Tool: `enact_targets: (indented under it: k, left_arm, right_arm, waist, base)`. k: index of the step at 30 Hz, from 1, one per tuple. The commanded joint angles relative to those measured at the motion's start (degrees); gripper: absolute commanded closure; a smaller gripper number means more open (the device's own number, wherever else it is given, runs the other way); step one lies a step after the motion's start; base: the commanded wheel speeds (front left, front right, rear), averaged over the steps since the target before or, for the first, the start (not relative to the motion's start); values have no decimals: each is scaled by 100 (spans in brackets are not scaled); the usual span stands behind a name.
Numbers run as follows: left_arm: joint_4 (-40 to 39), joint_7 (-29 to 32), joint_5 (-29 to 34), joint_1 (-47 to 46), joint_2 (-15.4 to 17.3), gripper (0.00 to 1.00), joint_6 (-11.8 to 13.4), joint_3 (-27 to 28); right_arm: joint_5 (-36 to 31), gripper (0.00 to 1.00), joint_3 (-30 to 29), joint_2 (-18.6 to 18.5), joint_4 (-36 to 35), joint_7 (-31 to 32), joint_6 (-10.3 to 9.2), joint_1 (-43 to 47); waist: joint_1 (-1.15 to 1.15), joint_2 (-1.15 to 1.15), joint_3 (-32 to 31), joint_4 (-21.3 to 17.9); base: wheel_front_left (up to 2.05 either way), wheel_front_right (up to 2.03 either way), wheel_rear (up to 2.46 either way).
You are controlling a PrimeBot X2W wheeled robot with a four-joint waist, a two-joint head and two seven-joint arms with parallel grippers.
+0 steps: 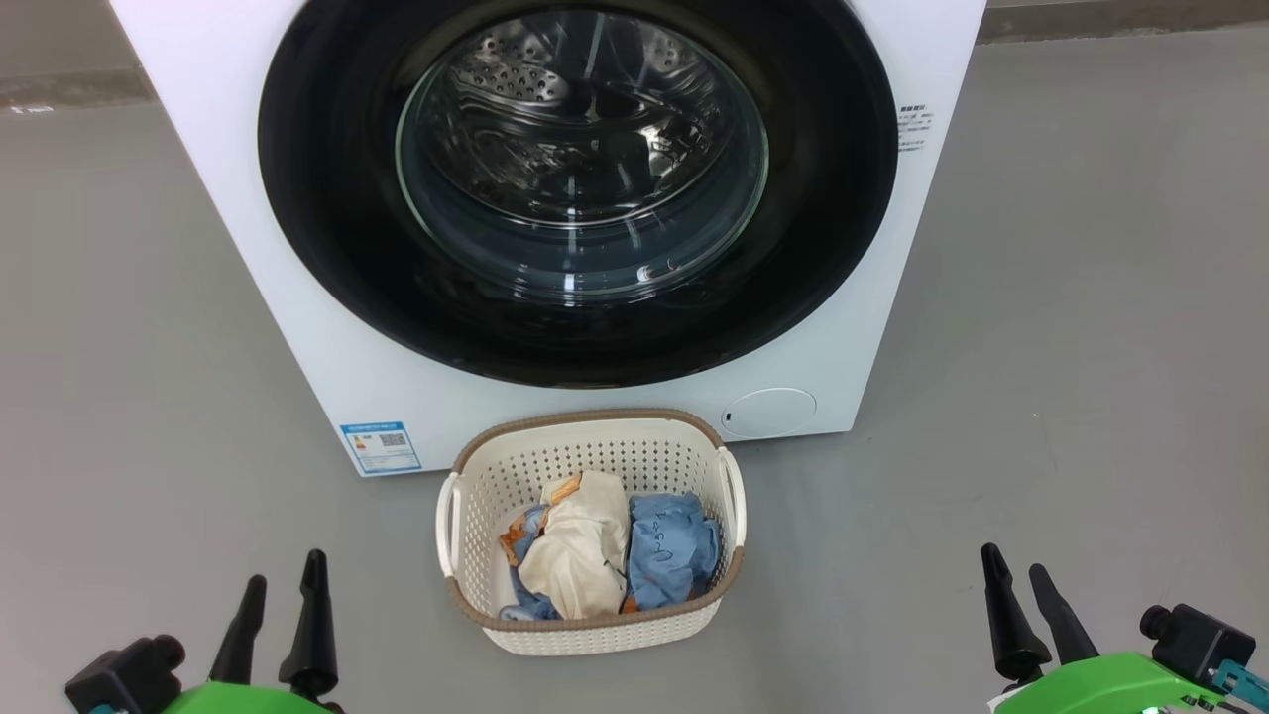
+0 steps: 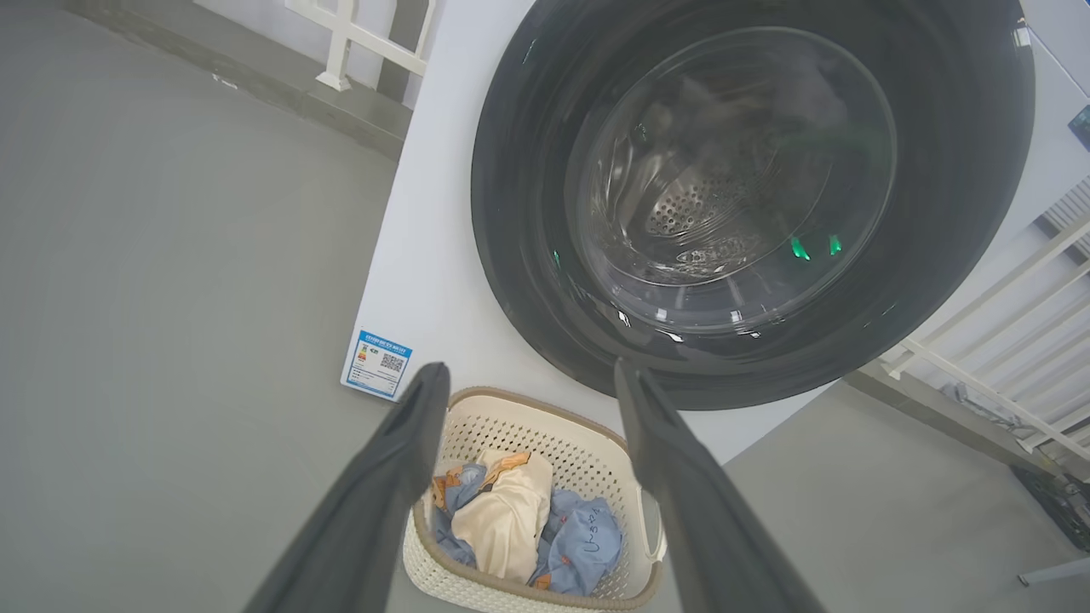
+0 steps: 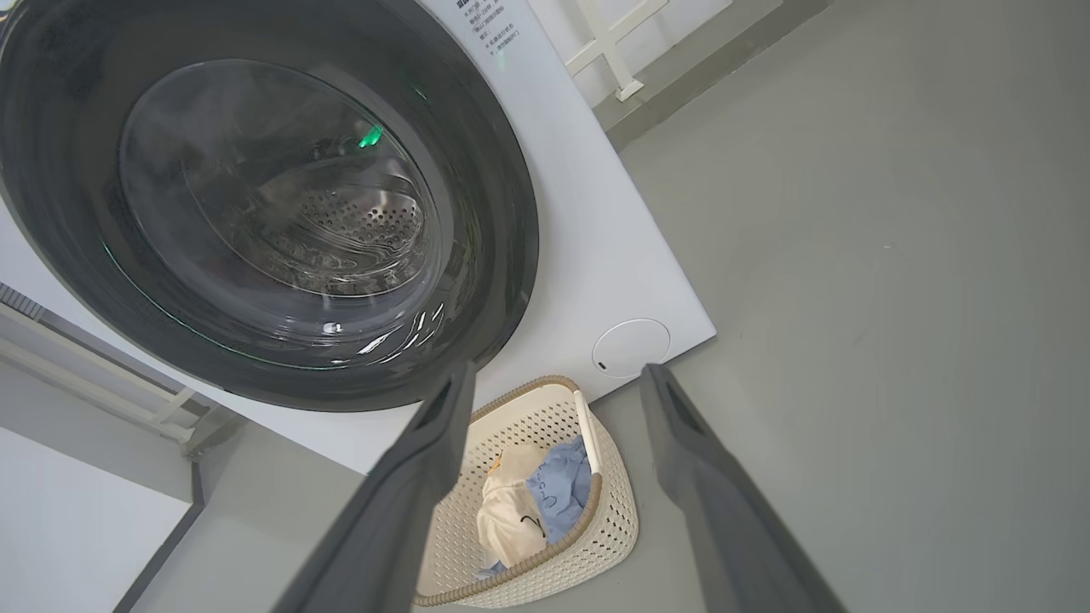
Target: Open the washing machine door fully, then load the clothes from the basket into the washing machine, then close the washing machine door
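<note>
We hover wide open, basket full, door shut

Nearest us, our left gripper (image 1: 286,570) sits low on the left, its two dark fingers (image 1: 313,610) spread apart with nothing between them. Over on the right, our right gripper (image 1: 1012,560) matches it, parted and empty. Both are well apart from the basket (image 1: 595,458), which stands a little further out between them on the grey floor (image 1: 149,397). Inside it the clothes (image 1: 585,555) lie heaped, cream in the middle, light blue with orange alongside. Just behind rises the washing machine (image 1: 248,198), blue label sticker (image 1: 381,447) low on its left. The washing machine door (image 1: 327,198) lies closed against the front, and the steel drum (image 1: 516,79) shows through the glass.
</note>
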Motion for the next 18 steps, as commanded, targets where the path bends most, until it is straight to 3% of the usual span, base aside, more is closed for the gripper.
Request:
enact_targets:
  k: [1, 18]
  left_arm:
    - [-183, -70, 157, -84, 125, 0, -11, 118]
    - [-205, -356, 1310, -43, 172, 0, -13, 104]
  right_arm:
    - [-166, 0, 112, -30, -130, -82, 7, -229]
    - [-1040, 0, 144, -26, -79, -367, 8, -225]
  waist:
    - [0, 0, 1, 1]
    - [0, 0, -13, -26]
  base:
    - [0, 0, 0]
    - [0, 0, 0]
